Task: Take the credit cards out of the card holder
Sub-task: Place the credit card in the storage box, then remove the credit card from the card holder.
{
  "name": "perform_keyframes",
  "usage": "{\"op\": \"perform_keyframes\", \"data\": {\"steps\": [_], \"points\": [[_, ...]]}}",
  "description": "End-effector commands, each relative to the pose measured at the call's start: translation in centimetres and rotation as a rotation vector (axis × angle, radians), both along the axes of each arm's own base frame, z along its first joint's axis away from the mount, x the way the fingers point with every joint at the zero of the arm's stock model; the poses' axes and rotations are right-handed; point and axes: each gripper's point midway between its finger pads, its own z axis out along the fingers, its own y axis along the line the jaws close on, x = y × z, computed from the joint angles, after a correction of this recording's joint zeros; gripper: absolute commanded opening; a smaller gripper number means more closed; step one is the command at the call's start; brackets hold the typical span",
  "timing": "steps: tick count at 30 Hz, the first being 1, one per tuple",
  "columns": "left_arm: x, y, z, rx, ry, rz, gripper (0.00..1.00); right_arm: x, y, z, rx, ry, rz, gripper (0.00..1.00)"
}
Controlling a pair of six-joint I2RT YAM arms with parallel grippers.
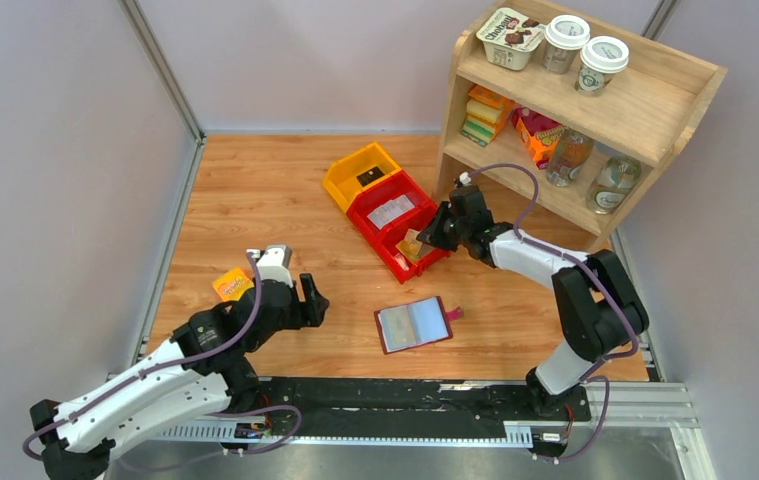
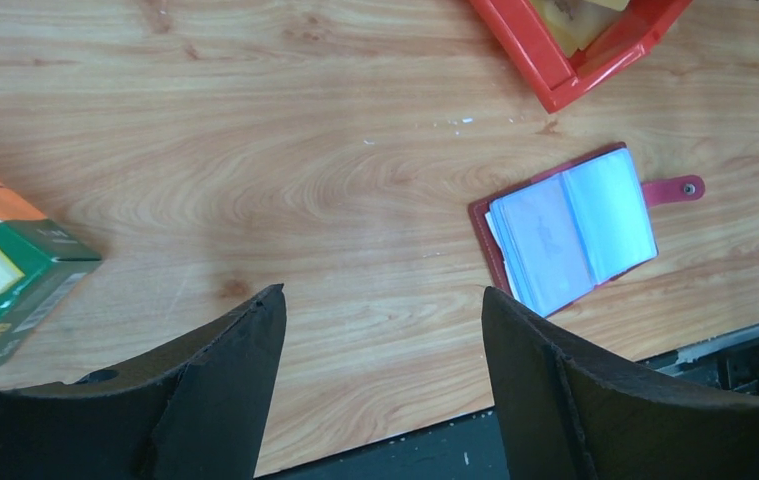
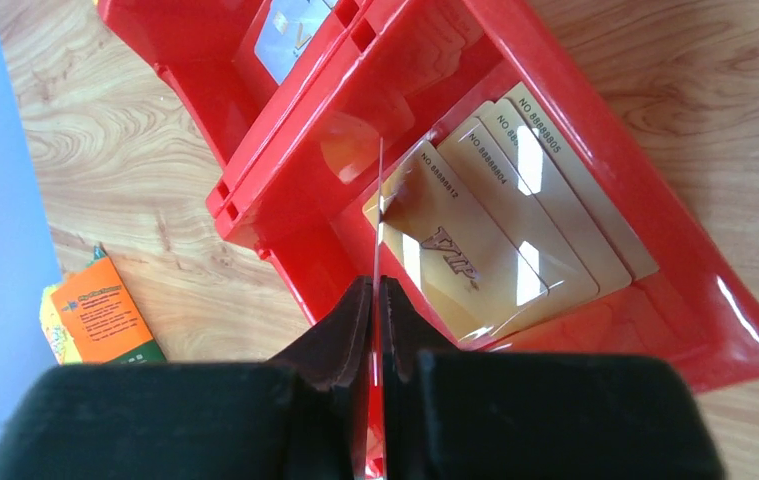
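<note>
The card holder (image 1: pixel 413 324), a maroon wallet with pale blue pockets, lies open on the table in front of the red bins; it also shows in the left wrist view (image 2: pixel 570 230). Several tan credit cards (image 3: pixel 495 230) lie fanned in the near red bin (image 3: pixel 595 125). My right gripper (image 3: pixel 377 285) is shut on one more thin card (image 3: pixel 379 200), seen edge-on, and holds it over that bin (image 1: pixel 425 262). In the top view the right gripper (image 1: pixel 423 238) is above the bin. My left gripper (image 2: pixel 380 295) is open and empty over bare table left of the wallet.
A second red bin (image 1: pixel 379 202) holds a white card (image 1: pixel 391 210); a yellow bin (image 1: pixel 355 170) sits behind it. A wooden shelf (image 1: pixel 575 110) with bottles and cups stands at back right. A green-and-orange small box (image 1: pixel 232 284) lies by the left arm.
</note>
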Motion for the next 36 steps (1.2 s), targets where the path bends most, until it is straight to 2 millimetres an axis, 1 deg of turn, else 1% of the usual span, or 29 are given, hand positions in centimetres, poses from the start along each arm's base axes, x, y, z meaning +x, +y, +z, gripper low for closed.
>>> {"op": "perform_keyframes", "data": {"steps": [1,3,7,11,12,13,14,15,18,19,22,24,27,30,33,36], "points": [[0.2,-2.3,0.2,-0.074,0.022,-0.037,0.78,2.0,0.8,2.1,0.042,-0.046,-0.032,0.13],[0.1,-2.8,0.0,-0.077,0.034,-0.051,0.77,1.6,0.2,2.2,0.003,-0.046,-0.032,0.2],[0.1,-3.9,0.1,-0.101,0.044,-0.084,0.77,0.8,-0.9,4.1,-0.08,-0.1,0.007,0.31],[0.1,-5.0,-0.5,-0.101,0.072,-0.11,0.75,-0.3,-1.9,6.4,-0.151,-0.142,0.033,0.46],[0.0,-5.3,-0.7,-0.101,0.085,-0.119,0.74,-0.7,-2.1,7.0,-0.169,-0.154,0.04,0.48],[0.0,-5.5,-0.9,-0.101,0.092,-0.122,0.74,-1.3,-2.1,7.5,-0.181,-0.163,0.057,0.5],[-0.1,-5.8,-1.1,-0.101,0.105,-0.129,0.74,-1.6,-2.7,7.8,-0.22,-0.182,0.05,0.52],[-0.1,-5.9,-1.3,-0.1,0.114,-0.13,0.74,-2.5,-2.6,8.0,-0.239,-0.188,0.073,0.54],[-0.3,-6.4,-2.2,-0.099,0.146,-0.139,0.73,-5.6,-2.0,7.8,-0.289,-0.195,0.171,0.6],[-0.4,-6.5,-2.6,-0.1,0.159,-0.137,0.73,-7.0,-1.4,7.3,-0.306,-0.19,0.212,0.62],[-0.6,-6.7,-3.7,-0.107,0.182,-0.132,0.73,-10.6,-0.8,5.5,-0.332,-0.156,0.293,0.67],[-0.6,-6.8,-4.2,-0.114,0.192,-0.125,0.73,-12.9,0.1,4.4,-0.333,-0.144,0.341,0.69],[-0.6,-6.7,-4.9,-0.114,0.205,-0.108,0.73,-15.6,0.9,2.5,-0.357,-0.121,0.389,0.73],[-0.6,-6.5,-5.5,-0.106,0.219,-0.093,0.73,-16.9,1.2,0.4,-0.392,-0.084,0.403,0.76],[-0.6,-6.6,-5.6,-0.1,0.224,-0.089,0.73,-17.3,1.5,-1.3,-0.408,-0.041,0.427,0.77],[-0.7,-6.5,-6.1,-0.083,0.239,-0.088,0.73,-17.5,1.8,-2.4,-0.425,-0.013,0.441,0.78]]}}
